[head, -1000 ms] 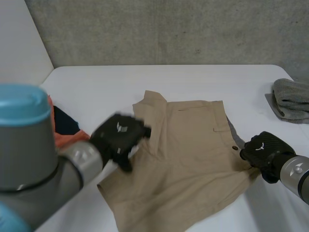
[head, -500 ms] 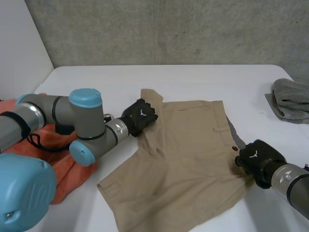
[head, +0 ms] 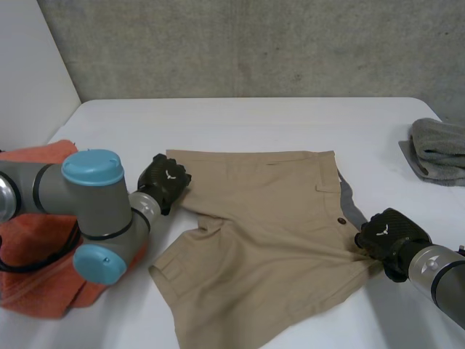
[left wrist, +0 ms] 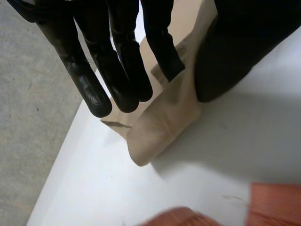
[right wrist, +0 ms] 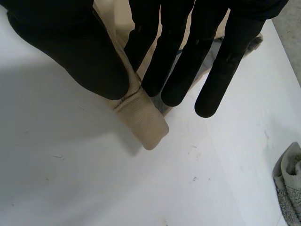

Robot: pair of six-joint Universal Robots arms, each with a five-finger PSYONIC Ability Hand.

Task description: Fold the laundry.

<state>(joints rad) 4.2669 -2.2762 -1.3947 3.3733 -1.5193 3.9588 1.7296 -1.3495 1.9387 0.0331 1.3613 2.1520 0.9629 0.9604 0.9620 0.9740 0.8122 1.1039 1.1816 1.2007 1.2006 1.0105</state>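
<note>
Tan shorts [head: 269, 233] lie spread on the white table [head: 290, 120]. My left hand [head: 163, 180] is at their far left corner. In the left wrist view, straight fingers [left wrist: 89, 80] and the thumb pinch a rolled bit of the tan cloth [left wrist: 160, 132]. My right hand [head: 389, 233] is at the shorts' right edge, near the button. There the thumb [right wrist: 70, 52] and fingers pinch a folded tan corner [right wrist: 146, 117], with grey lining beside it.
An orange cloth [head: 36, 240] lies crumpled at the table's left edge under my left arm; a bit of that orange cloth [left wrist: 277, 202] shows near the left hand. A folded grey towel [head: 439, 149] sits at the far right.
My left hand closed on the shorts' folded-over left part and pulled it out to the left, so the shorts now lie wider and flatter. The right hand stayed in place.
</note>
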